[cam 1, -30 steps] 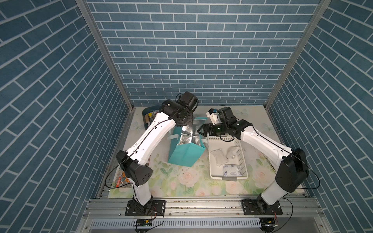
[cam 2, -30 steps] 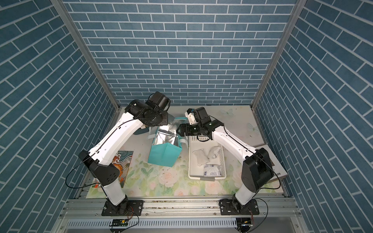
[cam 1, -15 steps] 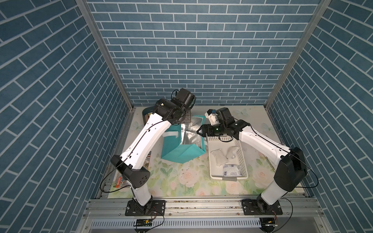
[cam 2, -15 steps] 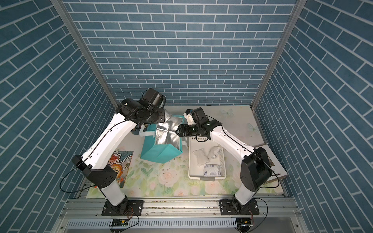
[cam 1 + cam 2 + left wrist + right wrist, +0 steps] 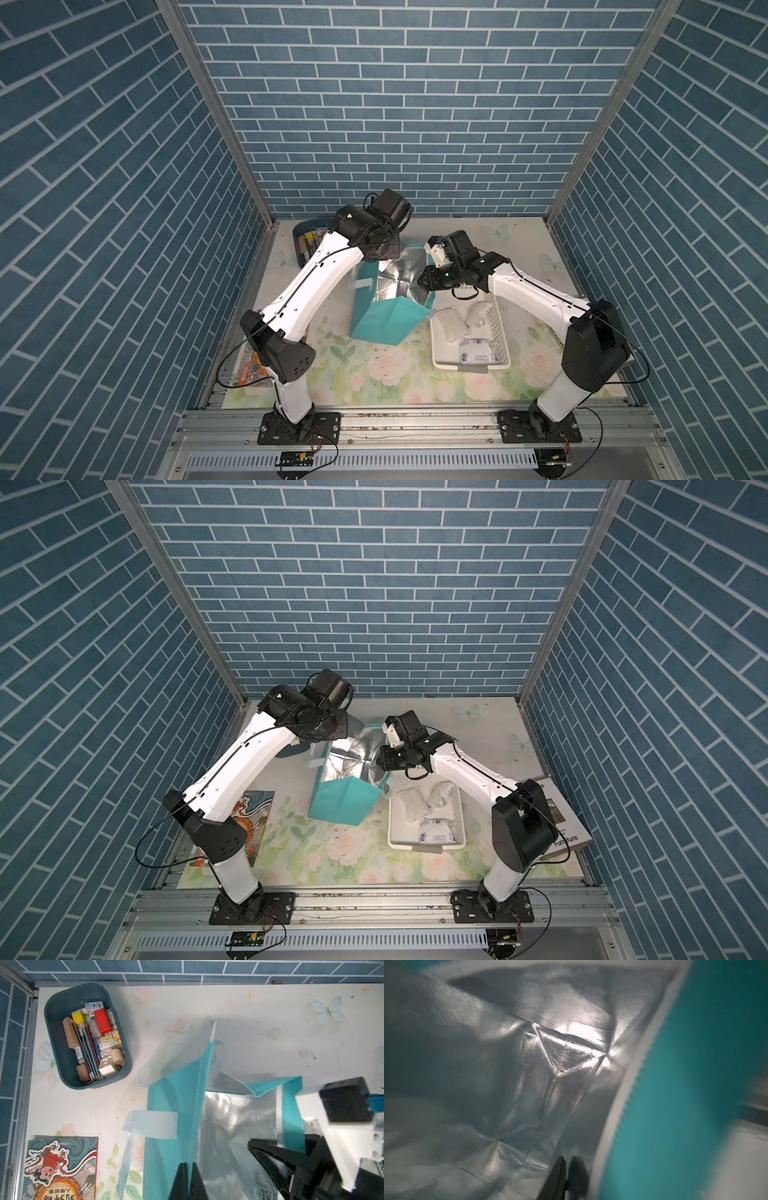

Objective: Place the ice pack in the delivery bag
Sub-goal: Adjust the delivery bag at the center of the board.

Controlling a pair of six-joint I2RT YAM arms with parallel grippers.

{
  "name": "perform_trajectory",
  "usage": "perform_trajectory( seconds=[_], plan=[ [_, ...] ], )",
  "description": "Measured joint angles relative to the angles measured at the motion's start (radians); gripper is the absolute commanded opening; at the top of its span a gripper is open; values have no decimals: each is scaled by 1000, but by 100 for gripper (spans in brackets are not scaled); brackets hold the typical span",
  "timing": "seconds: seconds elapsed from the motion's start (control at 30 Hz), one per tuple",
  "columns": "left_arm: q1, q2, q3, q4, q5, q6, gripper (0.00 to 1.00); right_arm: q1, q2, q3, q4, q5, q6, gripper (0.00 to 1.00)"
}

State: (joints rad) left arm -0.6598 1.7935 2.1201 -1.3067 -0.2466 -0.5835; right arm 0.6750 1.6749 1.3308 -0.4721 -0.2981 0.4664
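The teal delivery bag (image 5: 388,322) stands mid-table with its silver foil mouth (image 5: 353,760) open. My left gripper (image 5: 188,1164) is shut on the bag's left rim, one finger on each side of the teal wall. My right gripper (image 5: 568,1160) is at the opposite rim (image 5: 288,1109), with its jaws still closing by the foil-lined wall; it also shows in a top view (image 5: 424,282). White ice packs (image 5: 476,353) (image 5: 411,806) lie in the white basket (image 5: 505,332) right of the bag, and neither gripper touches them.
A dark-blue bin (image 5: 49,1012) of pencils and small blocks sits in the back left corner. A picture book (image 5: 60,1167) lies at the left edge and another book (image 5: 561,825) at the right edge. Brick walls enclose three sides.
My right gripper's jaws have partly closed at the bag's right rim. The left arm kept its hold and shifted the bag slightly, and the mouth now gapes wider.
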Motion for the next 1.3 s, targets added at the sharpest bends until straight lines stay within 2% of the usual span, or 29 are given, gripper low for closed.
perform_trajectory(
  seconds=[0.27, 0.47, 0.73, 0.83, 0.9, 1.0, 1.1, 1.23, 1.3],
  plan=[
    [0, 2, 54, -5, -14, 12, 0, 1, 5, -60, 103, -94, 10, 17],
    [0, 8, 44, -1, -2, 11, 0, 1, 20, -60, 161, -143, 9, 21],
    [0, 31, -2, 2, 9, 3, 0, 1, 40, -61, 154, -135, 6, 25],
    [0, 37, 18, 2, 26, -1, 0, 1, 40, -62, 148, -131, -1, 32],
    [0, 37, 35, 2, 39, -5, 0, 1, 36, -64, 145, -125, -5, 41],
    [0, 37, 50, 5, 56, -10, 0, 1, 8, -76, 143, -108, -14, 68],
    [0, 37, 50, 6, 68, -14, 0, 1, -66, -106, 143, -69, -47, 88],
    [0, 38, 48, 6, 74, -20, 0, 1, -255, -175, 142, 33, -103, 92],
    [0, 42, 48, 5, 77, -23, 0, 1, -369, -226, 143, 92, -134, 86]
  ],
)
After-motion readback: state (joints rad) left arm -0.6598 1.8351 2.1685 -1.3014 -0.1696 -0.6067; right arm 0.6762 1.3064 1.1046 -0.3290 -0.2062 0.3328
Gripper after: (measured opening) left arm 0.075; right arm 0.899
